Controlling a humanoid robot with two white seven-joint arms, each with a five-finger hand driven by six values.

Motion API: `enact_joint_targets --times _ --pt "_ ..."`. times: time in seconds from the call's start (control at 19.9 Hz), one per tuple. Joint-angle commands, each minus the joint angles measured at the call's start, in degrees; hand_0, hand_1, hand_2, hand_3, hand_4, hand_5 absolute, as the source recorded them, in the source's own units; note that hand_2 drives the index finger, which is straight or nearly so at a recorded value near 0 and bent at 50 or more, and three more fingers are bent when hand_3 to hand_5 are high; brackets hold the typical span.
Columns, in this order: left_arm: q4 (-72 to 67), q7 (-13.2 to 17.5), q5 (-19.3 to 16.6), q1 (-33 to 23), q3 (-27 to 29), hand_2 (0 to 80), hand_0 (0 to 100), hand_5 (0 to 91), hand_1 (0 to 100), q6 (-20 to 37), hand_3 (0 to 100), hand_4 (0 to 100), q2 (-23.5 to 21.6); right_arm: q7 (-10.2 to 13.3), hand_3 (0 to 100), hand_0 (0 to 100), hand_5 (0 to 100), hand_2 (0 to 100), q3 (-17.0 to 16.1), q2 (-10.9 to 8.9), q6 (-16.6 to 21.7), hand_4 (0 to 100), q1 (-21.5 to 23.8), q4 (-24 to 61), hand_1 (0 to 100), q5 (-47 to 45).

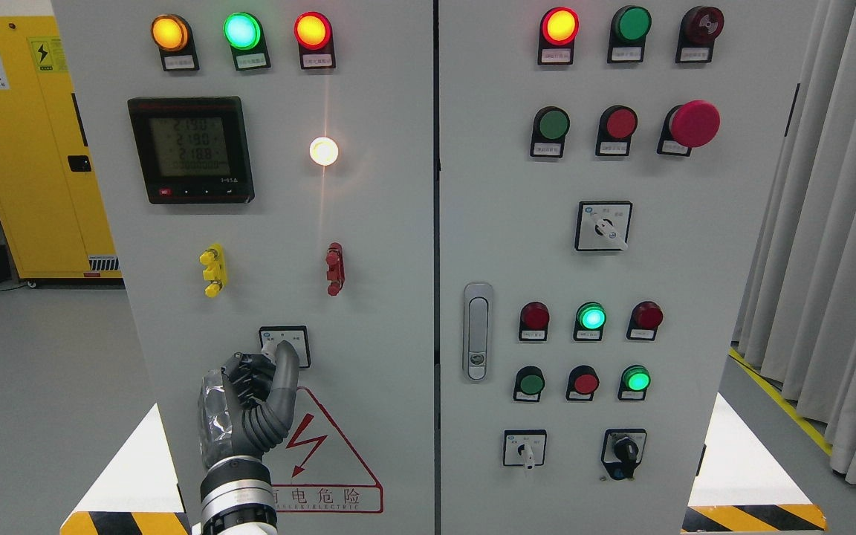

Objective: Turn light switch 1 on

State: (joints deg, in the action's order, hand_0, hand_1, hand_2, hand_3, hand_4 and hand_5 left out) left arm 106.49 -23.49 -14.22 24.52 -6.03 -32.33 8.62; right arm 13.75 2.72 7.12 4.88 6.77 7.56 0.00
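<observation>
The left hand (250,405) rises from the bottom edge, left of the middle, in front of the left door of a grey control cabinet (368,245). Its fingers (284,371) are curled together, and the uppermost one reaches the lower part of a small square switch plate (284,345) low on that door; whether they pinch the knob there or only press against it cannot be told, since the hand covers it. This light switch sits just above a red-outlined warning triangle (324,461), which the wrist partly overlaps. Above the switch the door is bare up to a yellow handle (213,270) on the left and a red handle (334,268) on the right, well apart from each other. Higher up a digital meter (191,148) stands beside a glowing white lamp (324,151), and three lit indicator lamps (241,31) run along the top. The seam between the two doors (437,297) runs vertically just right of the red handle, with a metal door latch (478,331) beside it on the right door. That door carries rows of red and green buttons and rotary switches. To the left of the cabinet's edge lies open grey floor (41,386), bounded behind by a yellow cabinet (34,148); to the right hang grey curtains (837,223).
</observation>
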Motion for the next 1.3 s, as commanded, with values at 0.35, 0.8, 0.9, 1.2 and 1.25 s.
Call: enact_joint_targets --times 0.35,0.8,0.9,1.2,1.25 --pt "0.0 0.4 0.1 0.0 0.0 61.4 22 89.9 46 0.0 92 93 0.1 0.0 0 0 0 4 0.0 0.00 0.0 0 0.0 0.0 50 -1.7" --pt "0.7 -0.6 0.3 -1.4 0.0 61.5 14 89.9 46 2.2 92 93 -0.1 0.0 0 0 0 4 0.0 0.00 0.0 0 0.0 0.0 50 -1.7" --pt "1.5 -0.6 0.2 -2.8 0.0 61.5 13 89.9 46 3.8 92 93 -0.2 0.0 0 0 0 4 0.0 0.00 0.0 0 0.0 0.0 50 -1.7" --pt "3.7 -1.6 0.3 -8.0 0.0 62.3 12 90.0 45 7.6 92 93 -0.7 0.0 0 0 0 4 0.0 -0.09 0.0 0 0.0 0.0 50 -1.7" --pt "3.9 -2.0 0.3 -8.9 0.0 62.4 11 90.0 45 8.9 92 93 -0.7 0.0 0 0 0 4 0.0 0.00 0.0 0 0.0 0.0 50 -1.7"
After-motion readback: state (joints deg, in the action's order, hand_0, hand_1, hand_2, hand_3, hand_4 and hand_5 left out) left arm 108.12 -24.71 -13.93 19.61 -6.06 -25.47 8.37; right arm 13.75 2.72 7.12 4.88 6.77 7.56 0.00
